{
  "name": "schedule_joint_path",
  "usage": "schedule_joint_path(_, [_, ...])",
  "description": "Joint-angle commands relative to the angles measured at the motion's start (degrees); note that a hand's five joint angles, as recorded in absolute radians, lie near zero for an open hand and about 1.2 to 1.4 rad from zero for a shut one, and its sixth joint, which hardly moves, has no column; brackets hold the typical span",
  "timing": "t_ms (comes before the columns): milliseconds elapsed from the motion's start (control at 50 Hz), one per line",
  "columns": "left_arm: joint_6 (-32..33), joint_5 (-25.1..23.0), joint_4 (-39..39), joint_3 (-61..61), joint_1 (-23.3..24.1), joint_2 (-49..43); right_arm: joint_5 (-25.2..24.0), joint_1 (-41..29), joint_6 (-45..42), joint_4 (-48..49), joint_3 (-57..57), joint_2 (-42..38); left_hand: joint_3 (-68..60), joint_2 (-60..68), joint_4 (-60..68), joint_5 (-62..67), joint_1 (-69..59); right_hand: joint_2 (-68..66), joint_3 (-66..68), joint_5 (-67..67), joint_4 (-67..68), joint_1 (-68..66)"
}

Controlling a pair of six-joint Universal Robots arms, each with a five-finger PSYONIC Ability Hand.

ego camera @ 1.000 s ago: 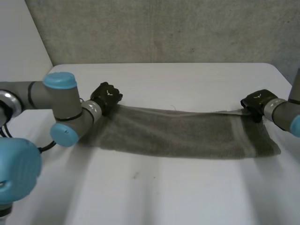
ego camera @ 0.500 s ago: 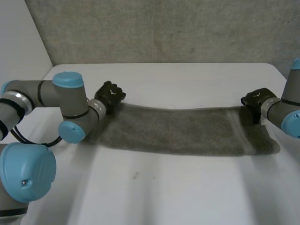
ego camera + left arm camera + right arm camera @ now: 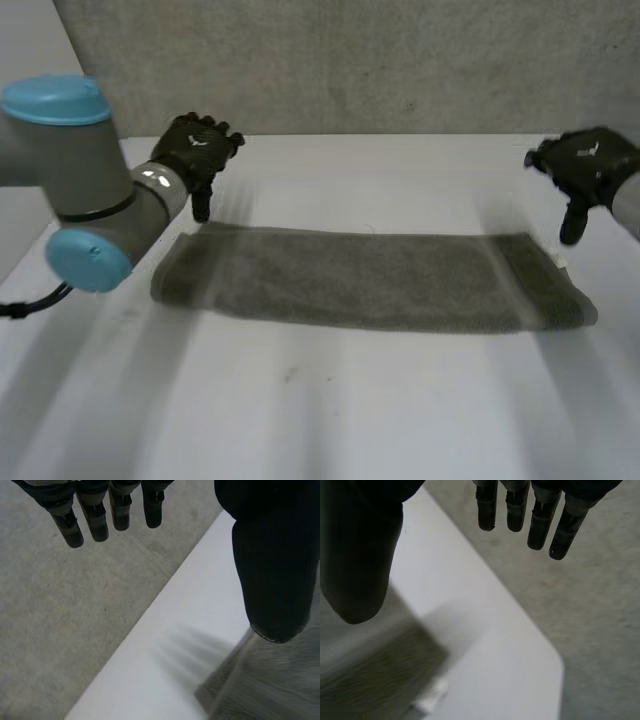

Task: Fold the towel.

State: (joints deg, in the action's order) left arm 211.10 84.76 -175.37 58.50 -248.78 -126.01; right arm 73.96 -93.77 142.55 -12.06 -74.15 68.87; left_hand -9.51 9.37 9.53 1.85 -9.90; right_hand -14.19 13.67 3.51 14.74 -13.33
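A grey towel [image 3: 370, 280] lies flat on the white table [image 3: 330, 410] as a long folded strip running left to right. My left hand [image 3: 195, 155] hangs open above the table just behind the towel's left end, holding nothing. In the left wrist view its fingers [image 3: 95, 515] are straight and its thumb [image 3: 272, 565] hovers over the towel's corner [image 3: 270, 680]. My right hand [image 3: 585, 170] is open above the towel's right end. In the right wrist view its fingers [image 3: 535, 515] are spread and the towel's corner [image 3: 375, 675] lies below its thumb [image 3: 357, 545].
The table's back edge [image 3: 380, 136] meets a grey concrete wall [image 3: 350, 60]. The table's far right corner [image 3: 555, 665] is rounded, with grey floor [image 3: 590, 605] beyond it. My left arm [image 3: 80, 190] reaches over the table's left side.
Both hands have let go of the towel's far corners, opened, and risen away from it. The towel has dropped and now lies flat as a strip.
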Motion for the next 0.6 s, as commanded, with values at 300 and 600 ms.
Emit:
schedule_joint_path(300, [-11.59, -0.56, -24.32, 40.28, -3.38, 18.0, -7.52, 8.16, -6.41, 13.56, -29.91, 4.17, -0.49, 0.63, 0.47, -1.85, -0.1, -9.01, 9.53, 9.69, 8.47, -9.87])
schedule_joint_path(600, [-12.2, -0.48, -25.2, 41.25, -3.03, 18.0, -7.69, 9.65, -6.85, 22.35, -29.57, -3.21, -0.49, 0.63, 0.47, -1.85, -0.1, -65.75, 66.27, 66.43, 65.21, -66.61])
